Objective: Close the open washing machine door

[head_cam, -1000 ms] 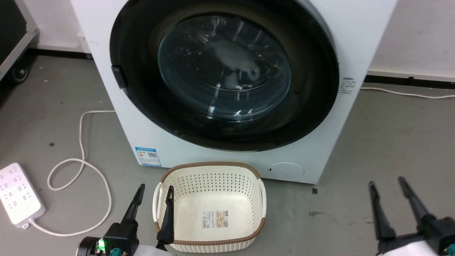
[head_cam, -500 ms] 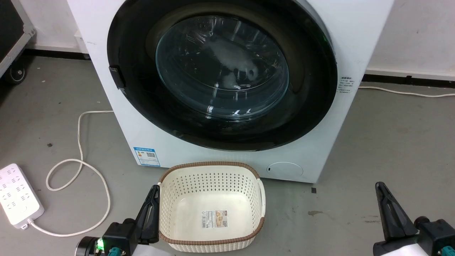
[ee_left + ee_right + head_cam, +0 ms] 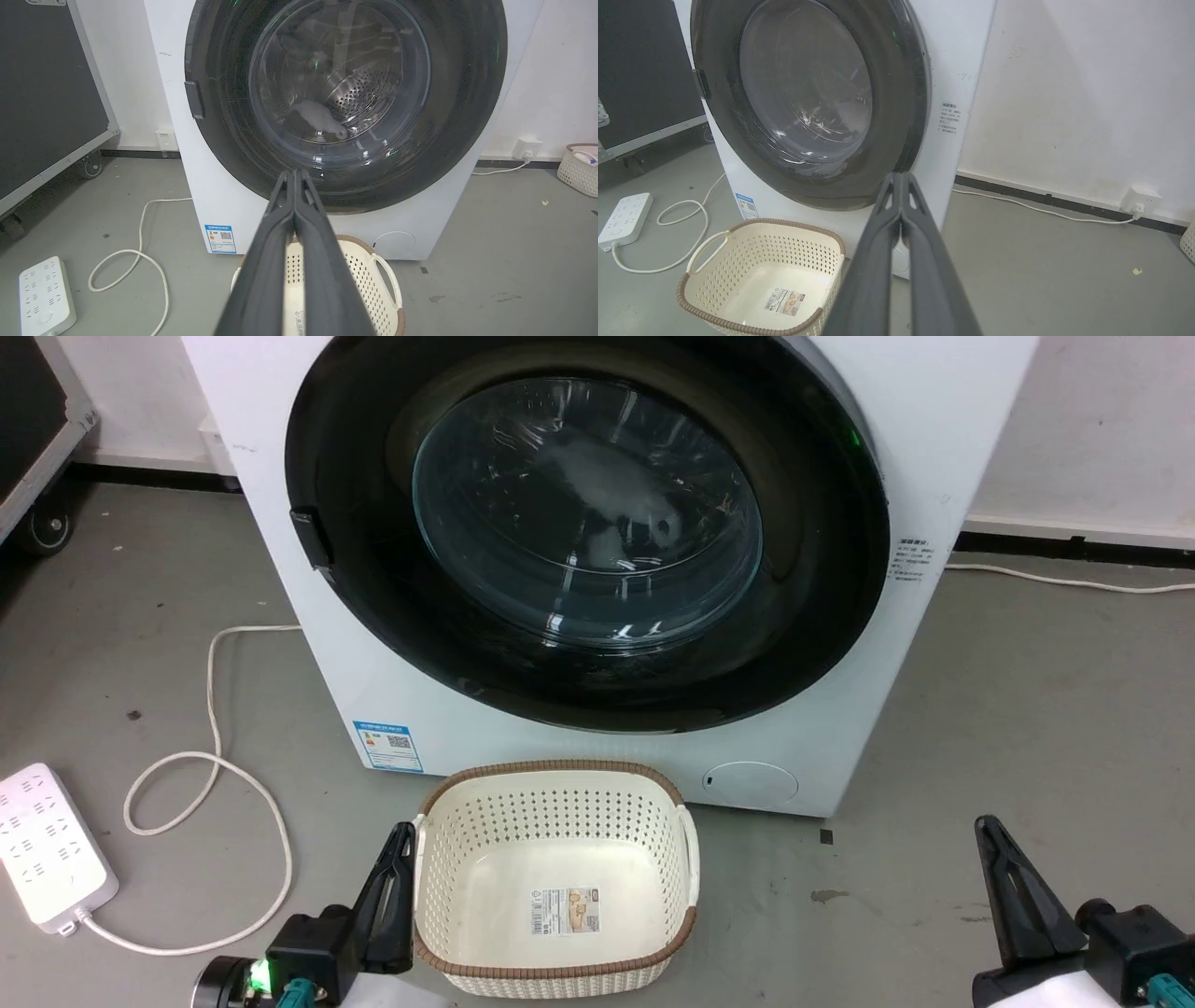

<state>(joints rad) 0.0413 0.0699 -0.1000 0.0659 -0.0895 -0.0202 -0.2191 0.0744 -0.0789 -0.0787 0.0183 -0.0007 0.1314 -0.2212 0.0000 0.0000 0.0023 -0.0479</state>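
At head-view centre, the washing machine door (image 3: pixel 588 532) is seen flush against the washing machine (image 3: pixel 934 429) front, with a perforated basket (image 3: pixel 560 770) set on the floor before it. Left gripper (image 3: pixel 403 833) is held beside the basket's left rim, fingers pressed together, nothing gripped. Right gripper (image 3: pixel 986 827) is likewise closed and empty, over floor. Left wrist: closed fingertips are lined up on the door's lower rim. Right wrist: the door is seen seated flush.

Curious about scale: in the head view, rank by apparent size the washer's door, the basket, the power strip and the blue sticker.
Round black-rimmed glass door
cream perforated basket
white power strip
blue sticker
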